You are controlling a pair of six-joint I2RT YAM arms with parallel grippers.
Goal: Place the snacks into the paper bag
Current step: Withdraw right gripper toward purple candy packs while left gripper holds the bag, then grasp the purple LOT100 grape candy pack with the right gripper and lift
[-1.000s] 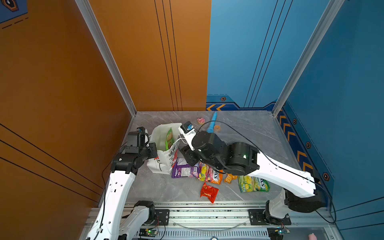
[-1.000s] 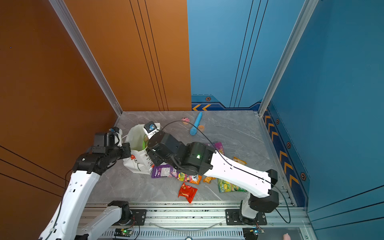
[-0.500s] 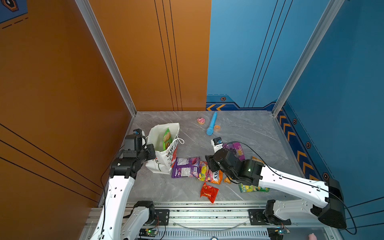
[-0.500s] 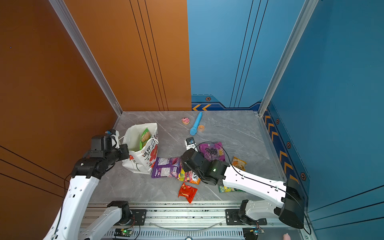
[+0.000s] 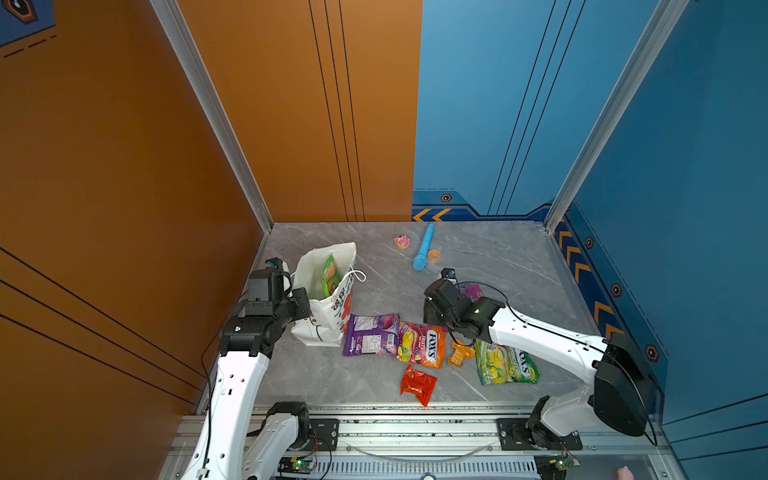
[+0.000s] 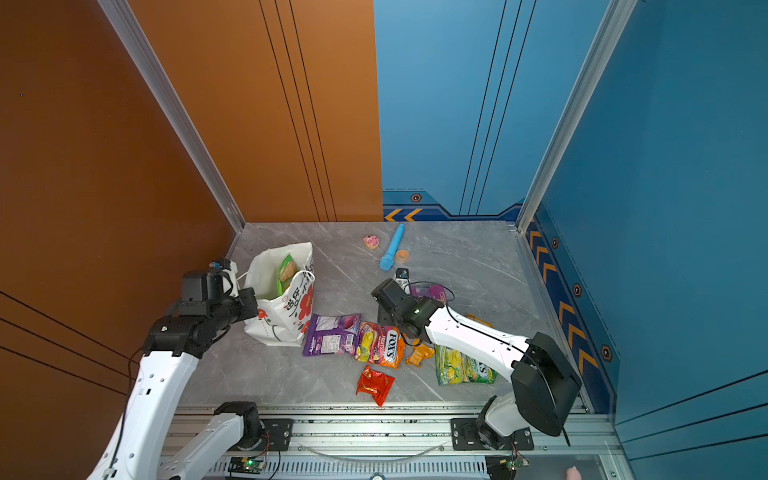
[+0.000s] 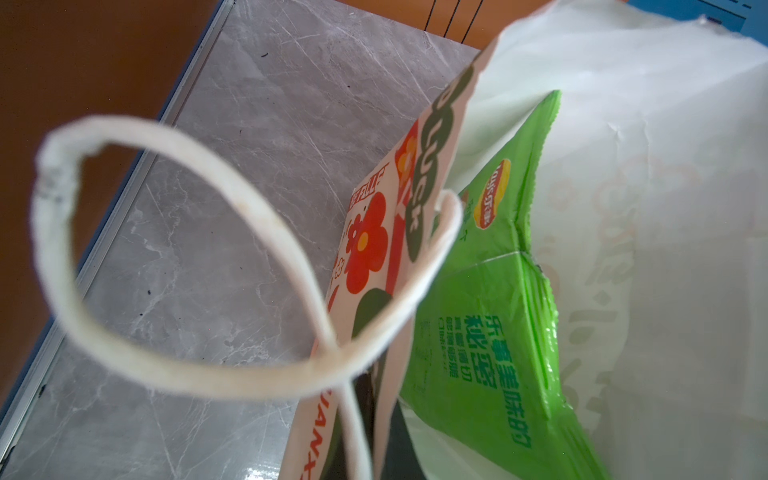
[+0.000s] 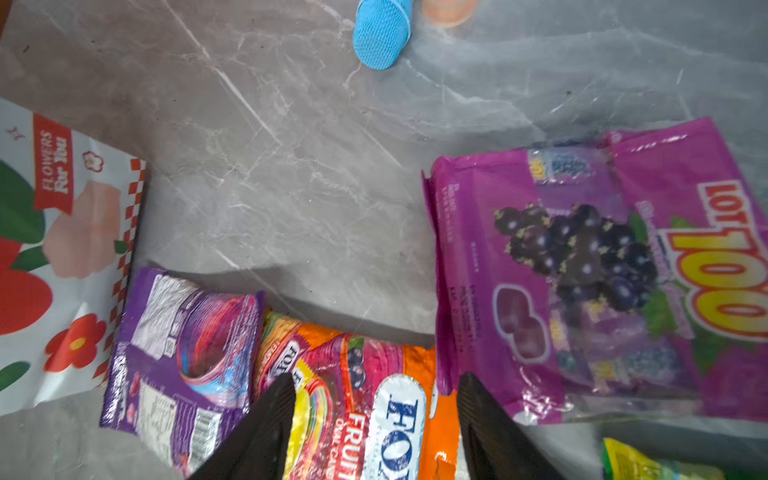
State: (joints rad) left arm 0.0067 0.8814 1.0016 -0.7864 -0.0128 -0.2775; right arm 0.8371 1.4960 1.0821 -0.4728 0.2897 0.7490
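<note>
Hovering with its jaws spread and empty, the right gripper (image 8: 376, 376) hangs just over the far edge of the orange packet (image 5: 422, 345). The packet lies flat on the table (image 5: 498, 266), right of the paper bag (image 5: 328, 322) and touching the purple packet (image 5: 370, 334) on its left. It probably weighs little, and its glossy, crinkly film looks slippery, with loose sweets inside that would shift under pressure. A pinch on the far edge or a raised wrinkle should therefore hold better than one on the flat middle. That edge sits almost directly between the fingers, so a short drop would reach it. The left gripper (image 5: 305, 305) is pressed together on the bag's left rim, apparently keeping the thin paper mouth open. The green chip bag (image 7: 490, 311) is already inside.
</note>
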